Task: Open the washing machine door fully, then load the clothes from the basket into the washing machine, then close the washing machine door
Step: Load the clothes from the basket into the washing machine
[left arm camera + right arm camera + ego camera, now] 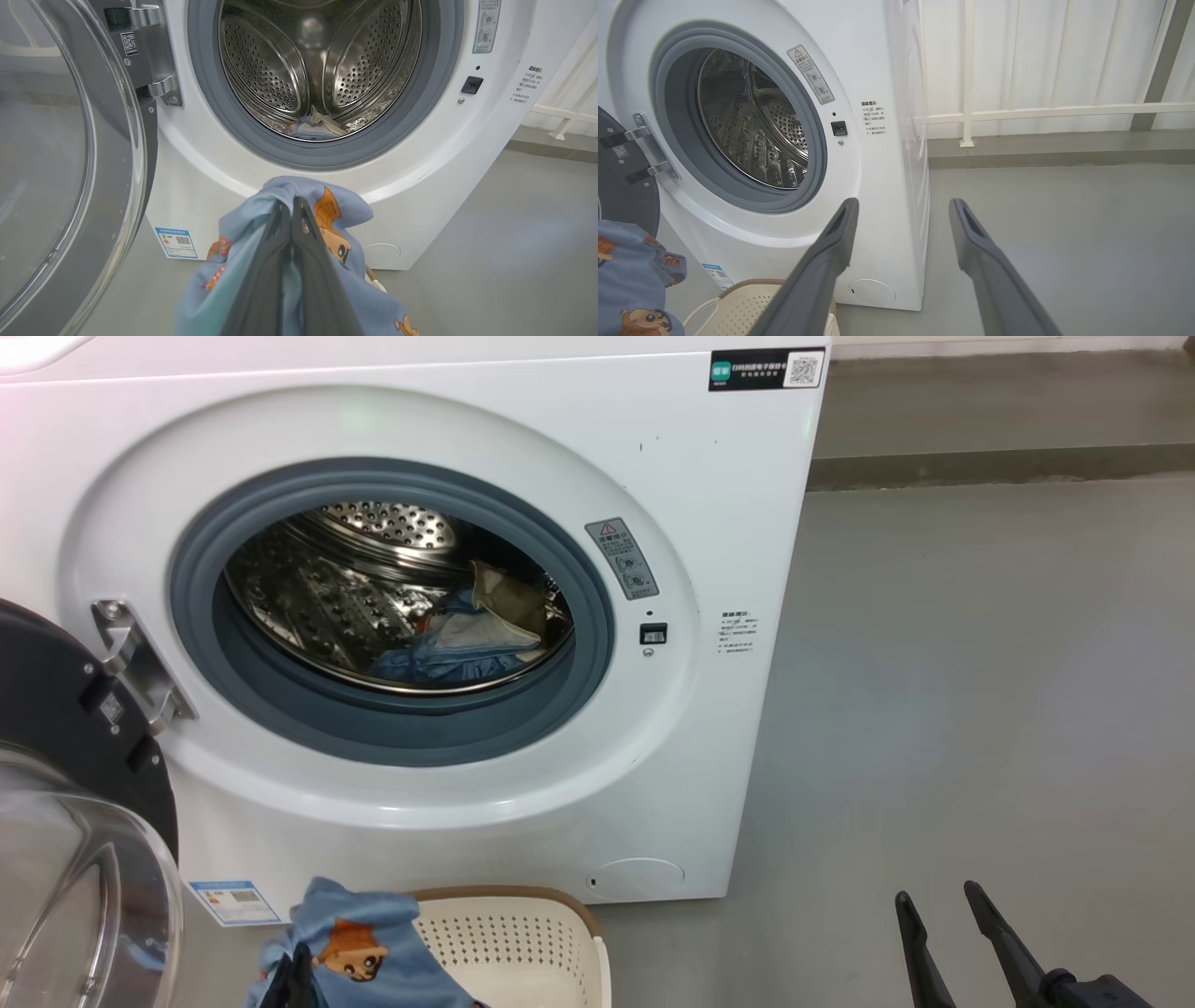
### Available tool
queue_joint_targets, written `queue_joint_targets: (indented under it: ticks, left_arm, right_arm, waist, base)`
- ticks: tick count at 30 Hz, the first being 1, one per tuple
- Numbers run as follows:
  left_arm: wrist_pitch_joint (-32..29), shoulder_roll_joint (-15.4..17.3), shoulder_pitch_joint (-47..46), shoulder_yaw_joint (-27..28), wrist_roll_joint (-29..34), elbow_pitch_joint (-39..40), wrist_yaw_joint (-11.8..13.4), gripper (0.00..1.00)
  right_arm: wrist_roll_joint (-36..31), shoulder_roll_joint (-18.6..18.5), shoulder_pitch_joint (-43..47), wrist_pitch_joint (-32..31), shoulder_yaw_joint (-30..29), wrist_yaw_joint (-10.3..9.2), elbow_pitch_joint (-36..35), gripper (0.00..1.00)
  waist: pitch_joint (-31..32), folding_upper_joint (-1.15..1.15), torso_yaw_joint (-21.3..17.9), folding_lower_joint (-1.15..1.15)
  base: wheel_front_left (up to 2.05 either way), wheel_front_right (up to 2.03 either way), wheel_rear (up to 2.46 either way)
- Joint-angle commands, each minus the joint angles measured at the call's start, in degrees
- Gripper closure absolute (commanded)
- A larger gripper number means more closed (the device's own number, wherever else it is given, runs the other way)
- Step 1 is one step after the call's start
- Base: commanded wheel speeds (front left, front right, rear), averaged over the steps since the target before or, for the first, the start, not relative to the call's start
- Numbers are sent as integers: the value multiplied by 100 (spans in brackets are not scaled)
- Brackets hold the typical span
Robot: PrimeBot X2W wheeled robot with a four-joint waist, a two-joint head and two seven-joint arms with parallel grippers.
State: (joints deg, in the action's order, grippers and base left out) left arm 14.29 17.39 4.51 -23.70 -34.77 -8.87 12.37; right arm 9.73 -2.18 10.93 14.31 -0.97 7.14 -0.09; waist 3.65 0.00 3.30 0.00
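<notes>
we see our left gripper [292, 207] pinched shut on a light blue garment [341, 219] printed with orange-brown cartoon figures. the cloth bunches over the fingertips and drapes down both sides of them, held in the air above the basket [523, 933] and in front of the washing machine [728, 569], below the mouth of its drum. the basket, cream-white and perforated with a brown rim, sits on the grey floor [980, 709] just beside the machine's front. the washing machine door [65, 709] stands swung open to the left on its metal hinge [140, 663], its clear glass bowl bulging at the lower left of the head view. inside the steel drum [308, 607] other clothes [467, 635] lie at the bottom, blue fabric with a cream piece on top. our right gripper [903, 205] hangs over bare floor to the right of the machine, its two fingers spread wide apart with nothing between them.
</notes>
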Motion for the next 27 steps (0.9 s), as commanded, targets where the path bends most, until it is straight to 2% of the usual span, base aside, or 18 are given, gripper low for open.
queue_joint_targets:
  ticks: [1, 27]
  left_arm:
    - [65, 138, -189, 222, 75, 191, 49, 100]
    - [-18, 233, -126, 191, 38, 530, 181, 100]
  right_arm:
    - [-40, -70, -95, 69, 113, 35, -129, 0]
    - [8, -70, -97, 69, 172, 35, -111, 0]
  waist:
    - [14, 0, 12, 0]
    - [5, 0, -126, 0]
  base:
    - [0, 0, 0]
    - [0, 0, 0]
